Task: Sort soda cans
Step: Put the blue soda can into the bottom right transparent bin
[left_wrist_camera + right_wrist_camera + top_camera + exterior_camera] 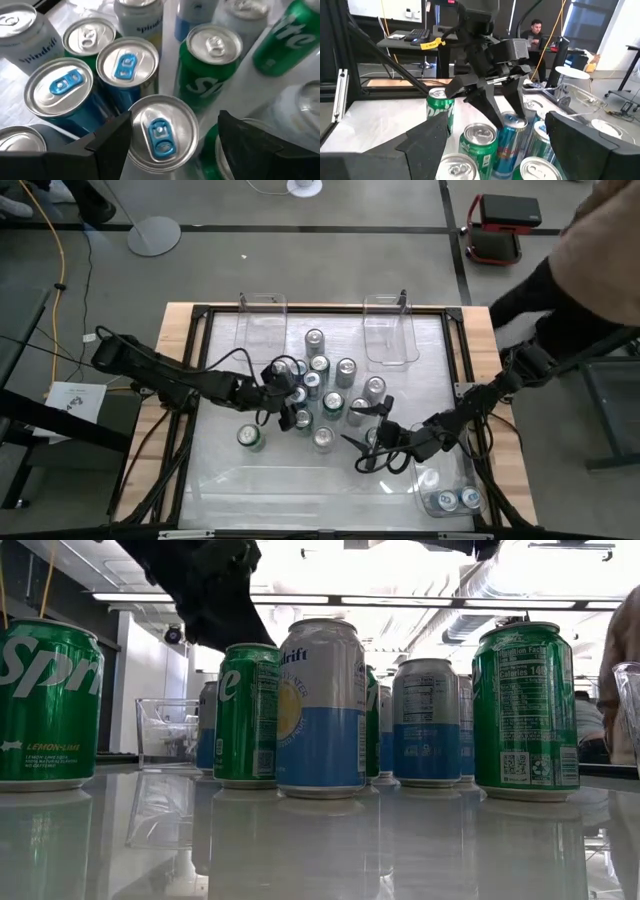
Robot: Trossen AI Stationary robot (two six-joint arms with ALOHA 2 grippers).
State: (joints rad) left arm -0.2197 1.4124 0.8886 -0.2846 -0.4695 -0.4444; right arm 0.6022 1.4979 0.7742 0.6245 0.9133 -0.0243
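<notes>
The left gripper (165, 142) stands over the cluster of soda cans (320, 390) in the middle of the table, its two dark fingers (107, 142) spread on either side of a can with a blue pull tab (160, 132). Both fingers flank the can's silver top; whether they touch its sides cannot be told. In the right wrist view the same fingers reach down around a blue-sided can (512, 137).

Just beside that can stand two more cans with blue tabs (59, 87), and beyond them a green can (210, 65) whose side shows the start of the Sprite lettering. White cans behind carry the word "spindrift" (27, 42).

The right gripper (372, 442) hovers over the cans nearer the table's right front, fingers spread wide with nothing between them. Its own view looks over green cans with silver tops (480, 142).

From table height, a green Sprite can marked "LEMON-LIME" (48, 705) stands at the far left, then another green can (247, 715), a white and blue Spindrift can (321, 708), a silver and blue can (425, 722) showing a nutrition panel, and a green can (525, 710) showing a nutrition panel and a QR code.

In the high view one green can (250, 437) stands apart, left of the cluster. Two clear plastic bins (262, 330) sit at the table's far edge, and a clear bin at the front right corner (455, 480) holds two cans (457, 500).

A person's sleeve (600, 240) shows beyond the table's right far corner.
</notes>
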